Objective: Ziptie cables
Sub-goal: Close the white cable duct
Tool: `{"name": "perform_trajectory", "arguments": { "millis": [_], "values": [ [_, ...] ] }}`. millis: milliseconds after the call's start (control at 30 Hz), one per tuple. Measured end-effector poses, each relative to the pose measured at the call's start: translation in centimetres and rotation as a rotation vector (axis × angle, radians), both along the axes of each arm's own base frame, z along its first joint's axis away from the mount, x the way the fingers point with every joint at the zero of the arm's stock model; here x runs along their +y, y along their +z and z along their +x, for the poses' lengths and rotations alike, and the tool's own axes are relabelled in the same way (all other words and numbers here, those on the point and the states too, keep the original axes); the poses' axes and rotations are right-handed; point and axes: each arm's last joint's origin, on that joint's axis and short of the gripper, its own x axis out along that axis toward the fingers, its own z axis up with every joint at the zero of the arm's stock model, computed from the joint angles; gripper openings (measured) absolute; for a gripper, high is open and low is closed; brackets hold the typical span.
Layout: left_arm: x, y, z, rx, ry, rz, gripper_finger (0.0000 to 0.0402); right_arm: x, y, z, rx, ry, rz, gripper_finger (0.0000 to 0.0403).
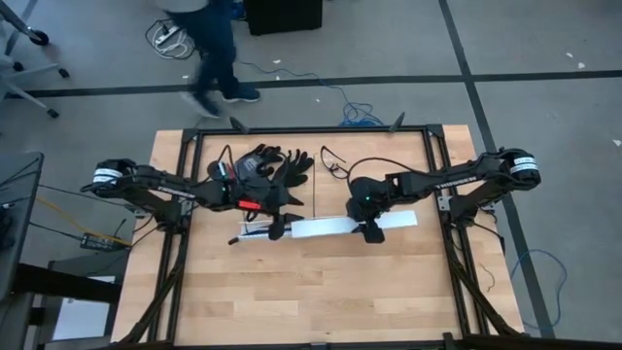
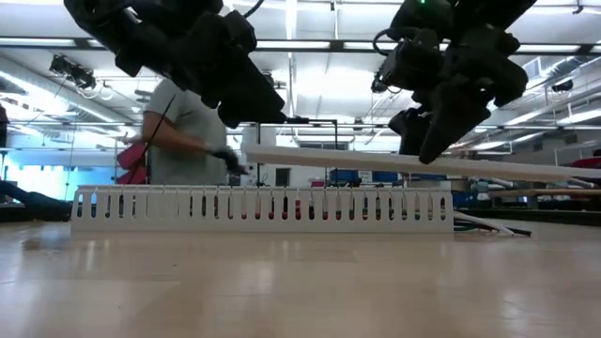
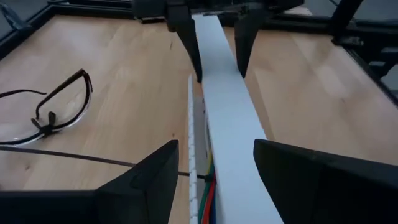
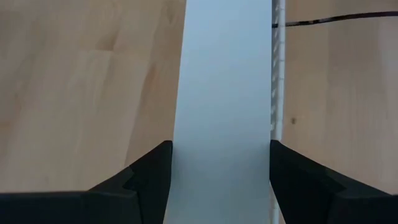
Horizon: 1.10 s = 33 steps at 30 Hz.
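The slotted white tray (image 2: 263, 205) lies nearest on the table (image 1: 292, 292), with the cables (image 3: 208, 194) inside it. Above it, only the right gripper grasps a flat white cover strip (image 1: 340, 226): the left gripper (image 3: 214, 168) is part open just above its nine o'clock end, the right gripper (image 4: 221, 171) toward three o'clock. Safety glasses (image 3: 53, 106) lie beyond, and a person (image 2: 183, 131) stands behind the table.

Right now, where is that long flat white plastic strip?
The long flat white plastic strip is held off the wooden table near its middle, in the right pincer, above the slotted white channel.
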Motion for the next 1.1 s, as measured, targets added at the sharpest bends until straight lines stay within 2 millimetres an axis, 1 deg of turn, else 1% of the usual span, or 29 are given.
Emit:
{"name": "perform_trajectory", "arguments": {
  "millis": [67,200,333,467,767,1100],
  "values": [
    [-0.1,-0.3,0.3,-0.001,0.005,-0.013,0.0202,0.0,-0.3,-0.2,0.008,0.006,-0.006,0.0229],
    [-0.4,-1.7,1.0,0.028,0.008,-0.031,0.0202,-0.4,-1.1,-0.7,0.039,-0.023,-0.035,0.0229],
    [-0.3,-2.9,1.6,0.045,0.017,-0.038,0.0202,-0.8,-1.4,-0.7,0.018,-0.055,-0.066,0.0229],
    [-0.3,-2.8,1.8,0.014,0.016,-0.038,0.0202,-0.8,-1.3,-0.5,-0.001,-0.062,-0.065,0.0229],
    [-0.3,-3.0,1.8,0.028,0.017,-0.038,0.0202,-0.7,-1.4,-0.7,0.017,-0.043,-0.035,0.0229],
    [-0.8,-3.8,2.0,0.048,0.012,-0.059,0.0202,-0.7,-1.4,-0.7,0.028,-0.051,-0.029,0.0229]
  ]
}}
